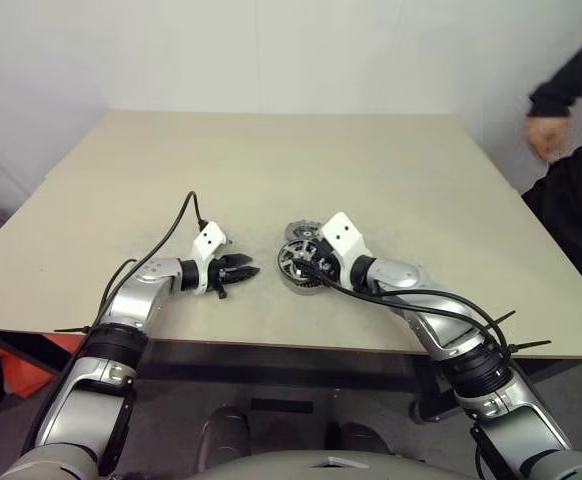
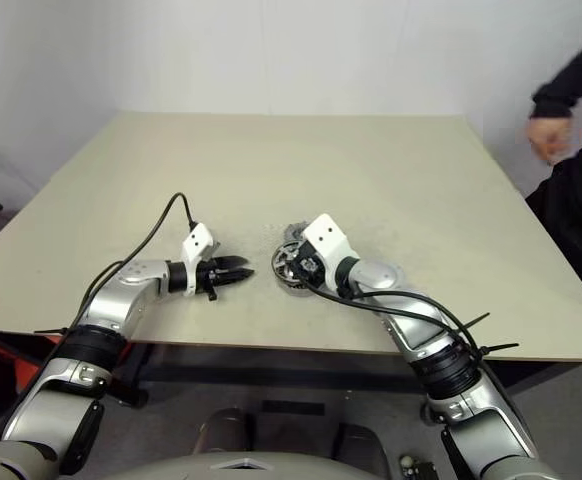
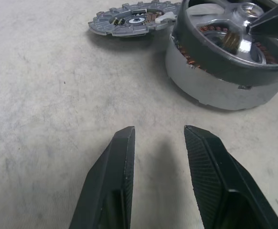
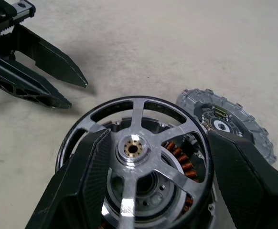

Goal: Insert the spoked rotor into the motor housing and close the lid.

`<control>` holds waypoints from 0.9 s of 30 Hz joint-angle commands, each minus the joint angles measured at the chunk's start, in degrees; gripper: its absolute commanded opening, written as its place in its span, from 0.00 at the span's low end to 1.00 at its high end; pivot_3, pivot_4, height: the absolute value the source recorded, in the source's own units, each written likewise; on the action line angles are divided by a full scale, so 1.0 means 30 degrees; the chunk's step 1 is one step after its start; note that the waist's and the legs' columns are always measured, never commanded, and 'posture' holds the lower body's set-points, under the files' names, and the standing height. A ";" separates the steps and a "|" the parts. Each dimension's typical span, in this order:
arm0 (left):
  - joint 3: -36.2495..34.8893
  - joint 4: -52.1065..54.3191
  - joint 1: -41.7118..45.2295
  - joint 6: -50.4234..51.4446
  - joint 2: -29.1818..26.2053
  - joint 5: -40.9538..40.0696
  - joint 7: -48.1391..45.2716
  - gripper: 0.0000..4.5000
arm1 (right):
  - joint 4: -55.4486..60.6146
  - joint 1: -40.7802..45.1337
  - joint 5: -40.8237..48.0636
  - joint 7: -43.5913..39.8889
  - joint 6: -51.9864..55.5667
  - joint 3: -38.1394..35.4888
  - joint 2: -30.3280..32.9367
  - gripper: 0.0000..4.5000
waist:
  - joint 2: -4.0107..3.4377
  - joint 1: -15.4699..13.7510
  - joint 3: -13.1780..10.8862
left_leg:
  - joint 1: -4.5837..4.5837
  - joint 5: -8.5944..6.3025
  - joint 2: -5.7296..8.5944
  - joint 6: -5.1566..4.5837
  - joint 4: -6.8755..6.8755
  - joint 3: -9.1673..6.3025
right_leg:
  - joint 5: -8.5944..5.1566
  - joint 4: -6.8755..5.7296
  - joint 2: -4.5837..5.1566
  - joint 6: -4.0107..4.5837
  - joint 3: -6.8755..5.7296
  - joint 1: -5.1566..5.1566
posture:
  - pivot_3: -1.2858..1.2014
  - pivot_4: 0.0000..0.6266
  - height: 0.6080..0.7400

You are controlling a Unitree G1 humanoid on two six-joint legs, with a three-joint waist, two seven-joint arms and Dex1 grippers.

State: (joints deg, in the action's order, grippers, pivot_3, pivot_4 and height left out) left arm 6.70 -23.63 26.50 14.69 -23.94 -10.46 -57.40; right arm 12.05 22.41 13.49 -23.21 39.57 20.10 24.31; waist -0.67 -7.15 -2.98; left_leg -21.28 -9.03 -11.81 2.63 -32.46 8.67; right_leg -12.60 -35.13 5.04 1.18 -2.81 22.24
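Your right gripper (image 4: 153, 162) has its jaws spread around the spoked rotor (image 4: 136, 148), which sits on the motor housing (image 3: 225, 86) on the table (image 1: 271, 160). The lid (image 4: 229, 126) lies flat just beyond them. Your left gripper (image 3: 158, 143) rests nearby, jaws parted and empty.

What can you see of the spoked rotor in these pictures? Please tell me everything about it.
The spoked rotor is a silvery metal ring with a dark outer band, slim spokes and a small brass-coloured hub. It sits tilted on top of the motor housing, not yet fully seated; copper windings show through its gaps. The right gripper is open around its rim, one finger on each side.
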 commanded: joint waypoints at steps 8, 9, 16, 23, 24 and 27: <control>-0.0220 -0.0038 0.0409 -0.0560 0.0017 0.0027 0.0222 0.39 | 0.2608 -0.1360 -0.0237 -0.0266 0.1434 -0.1309 0.0565 0.73 | 0.0000 0.0006 0.0000 | 0.0030 -0.0010 0.0000 -0.0016 0.0001 0.0001 | -0.0003 0.0003 0.0001 -0.0007 0.0006 -0.0023 | 0.52 0.00 1.00; -0.0209 -0.0069 0.0432 -0.0571 0.0044 0.0040 0.0235 0.39 | 0.2628 -0.1436 -0.0312 -0.0227 0.1478 -0.1362 0.0581 0.73 | 0.0000 0.0006 0.0000 | 0.0032 -0.0018 0.0000 -0.0030 0.0001 0.0001 | -0.0006 0.0003 0.0001 -0.0011 0.0006 -0.0022 | 0.52 0.00 1.00; -0.0169 -0.0037 0.0448 -0.0519 0.0040 0.0067 0.0179 0.39 | 0.2846 -0.1481 -0.0478 -0.0125 0.1637 -0.1959 0.0429 0.73 | 0.0000 0.0008 0.0000 | 0.0032 -0.0020 -0.0001 -0.0034 0.0004 0.0001 | -0.0021 0.0002 0.0002 -0.0038 0.0006 -0.0020 | 0.52 0.00 1.00; -0.0198 -0.0133 0.0478 -0.0579 0.0022 0.0092 0.0183 0.39 | 0.2753 -0.1409 -0.0647 -0.0232 0.1602 -0.2115 0.0313 0.73 | 0.0000 0.0009 -0.0001 | 0.0030 -0.0020 -0.0001 -0.0035 0.0011 0.0002 | -0.0005 0.0004 0.0003 -0.0009 0.0007 -0.0017 | 0.52 0.00 1.00; -0.0205 -0.0142 0.0476 -0.0584 0.0029 0.0091 0.0194 0.39 | 0.2729 -0.1404 -0.0676 -0.0250 0.1587 -0.2121 0.0301 0.73 | 0.0000 0.0009 0.0000 | 0.0030 -0.0021 0.0000 -0.0035 0.0011 0.0003 | -0.0005 0.0004 0.0004 -0.0009 0.0008 -0.0017 | 0.52 0.00 1.00; -0.0215 -0.0154 0.0471 -0.0578 0.0043 0.0082 0.0217 0.39 | 0.2657 -0.1383 -0.0770 -0.0308 0.1553 -0.2149 0.0252 0.73 | -0.0001 0.0008 0.0000 | 0.0032 -0.0020 -0.0001 -0.0034 0.0011 0.0003 | -0.0010 0.0004 0.0002 -0.0017 0.0008 -0.0017 | 0.52 0.00 1.00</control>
State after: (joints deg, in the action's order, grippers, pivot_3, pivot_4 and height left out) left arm 6.69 -24.66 26.55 13.75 -23.57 -10.05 -56.74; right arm 17.93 17.05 11.45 -23.93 44.83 14.78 25.24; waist -0.68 -7.12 -2.98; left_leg -21.18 -9.09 -11.82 2.53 -32.42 8.67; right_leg -12.63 -35.12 5.05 1.12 -2.78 22.19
